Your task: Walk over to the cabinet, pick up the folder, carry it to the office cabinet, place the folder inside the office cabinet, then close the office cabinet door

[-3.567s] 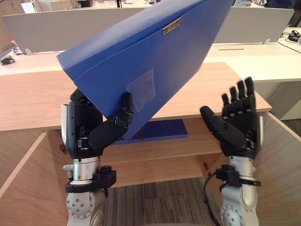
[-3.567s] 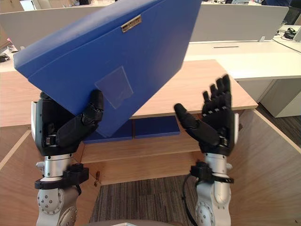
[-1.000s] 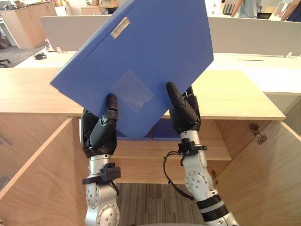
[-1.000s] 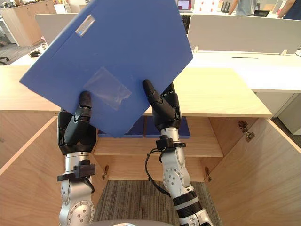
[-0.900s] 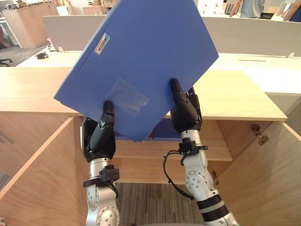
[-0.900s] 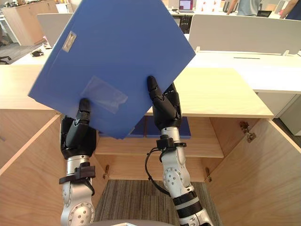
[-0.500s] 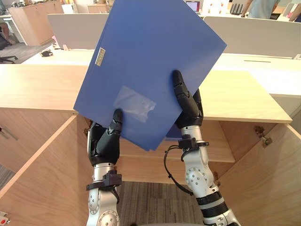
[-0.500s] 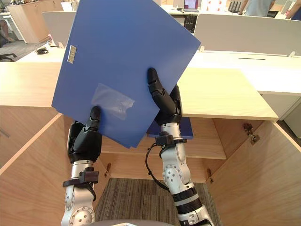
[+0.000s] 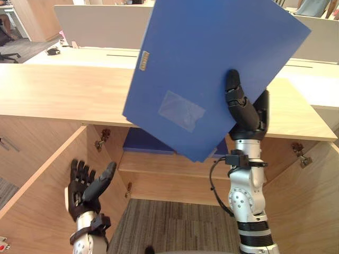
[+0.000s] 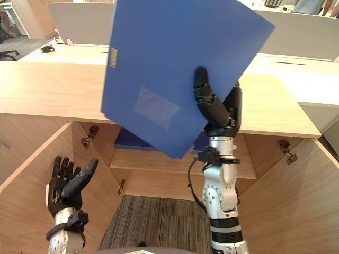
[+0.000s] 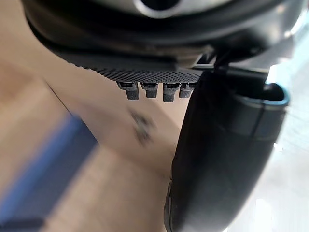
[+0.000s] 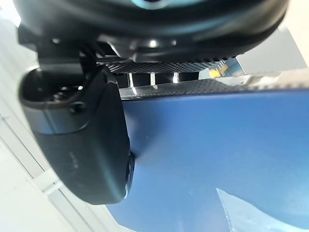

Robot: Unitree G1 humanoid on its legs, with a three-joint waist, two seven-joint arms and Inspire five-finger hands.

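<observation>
Gripping the folder (image 9: 212,63) in the right hand (image 9: 244,114), thumb on its face, tilted high above the cabinet's (image 9: 58,95) front edge. Dangling the left hand (image 9: 85,185) low by the left door (image 9: 37,193), fingers spread, empty. Likely mid-carry; next, lower and slide onto the shelf (image 9: 164,160).

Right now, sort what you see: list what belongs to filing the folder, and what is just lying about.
Job in hand:
- blue folder, pinched in the right hand
- left hand, open and low
- office cabinet, doors open

Lying about:
- blue files on the cabinet shelf
- white desk behind
- dark object on it
</observation>
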